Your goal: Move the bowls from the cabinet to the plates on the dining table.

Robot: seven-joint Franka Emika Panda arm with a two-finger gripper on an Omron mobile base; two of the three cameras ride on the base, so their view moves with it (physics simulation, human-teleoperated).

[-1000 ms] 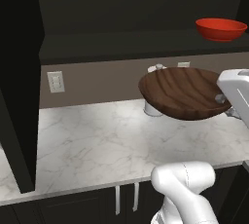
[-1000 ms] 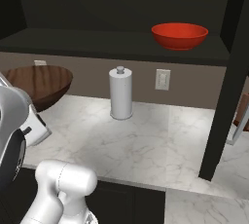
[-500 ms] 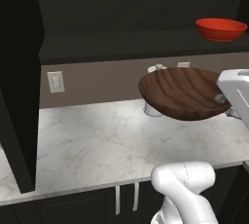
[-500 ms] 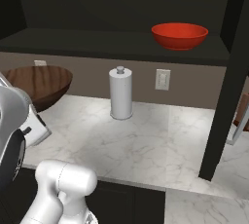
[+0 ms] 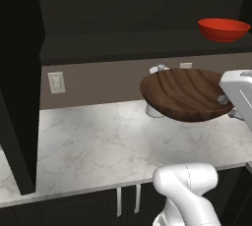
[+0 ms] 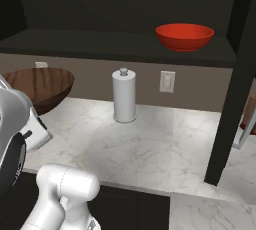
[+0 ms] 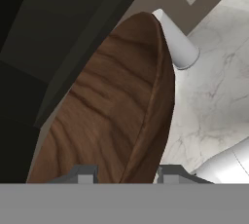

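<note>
The wooden bowl (image 5: 184,95) is held in the air above the marble counter (image 5: 98,141), clear of the cabinet (image 6: 120,44) shelf and roughly level. The gripper (image 7: 124,174) pinches the bowl's rim: in the hand view one finger sits on the inner face and the other on the outer wall, both tight against the wood. The red bowl (image 6: 184,36) sits on the cabinet shelf, untouched. A paper towel roll (image 6: 123,95) stands on the counter just behind the held bowl

Judgement: the step in hand is carrying this bowl away to the dining table, with the second bowl to follow. The hold is at one edge only, so the wide bowl hangs as a lever from the fingers; any quick swing or base turn is likely to rock it in the grip. Recommended: keep the wrist attitude constant, draw the bowl straight back from the wall and the towel roll before turning, and drive the base smoothly. Watch the dark open cabinet door during the turn. At the table, lower the bowl flat onto a plate before releasing
</note>
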